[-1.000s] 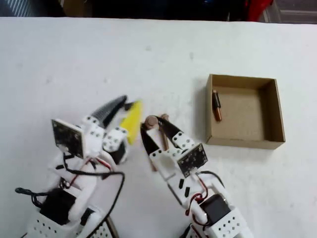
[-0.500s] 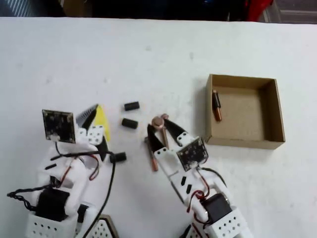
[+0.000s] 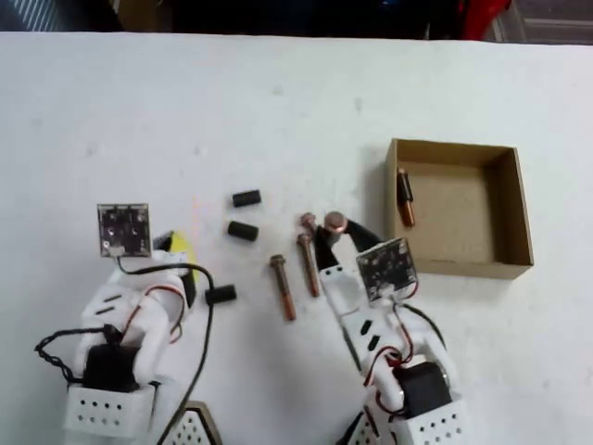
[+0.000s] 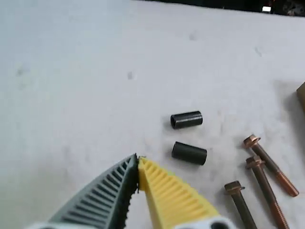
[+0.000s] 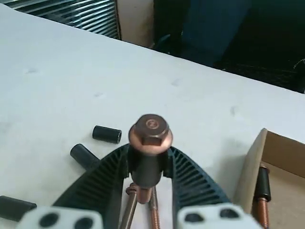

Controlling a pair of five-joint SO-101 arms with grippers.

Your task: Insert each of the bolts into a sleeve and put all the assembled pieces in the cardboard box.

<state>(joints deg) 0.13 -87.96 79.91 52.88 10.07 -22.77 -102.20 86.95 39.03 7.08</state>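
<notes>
My right gripper (image 5: 148, 151) is shut on a copper bolt (image 5: 149, 130) held head up, with a black sleeve (image 5: 145, 168) around its shank. From above, that right gripper (image 3: 336, 232) hangs just left of the cardboard box (image 3: 508, 209). One assembled bolt and sleeve (image 3: 405, 197) lies along the box's left wall. Three bare bolts (image 3: 283, 287) (image 3: 308, 264) (image 3: 308, 221) and three loose sleeves (image 3: 246, 197) (image 3: 243, 231) (image 3: 220, 295) lie on the table. My left gripper (image 4: 137, 160) is shut on nothing, near the two farther sleeves (image 4: 187, 119) (image 4: 189, 153).
The white table (image 3: 278, 102) stretches bare behind the parts. A black cable (image 3: 199, 348) loops from the left arm down toward the front edge. The left gripper (image 3: 176, 247) sits back near its own base. Dark room clutter lies beyond the far edge.
The left arm pulled back toward its base, uncovering the loose sleeves. The right gripper carried its bolt to the right, closer to the box, leaving the other bolts behind.
</notes>
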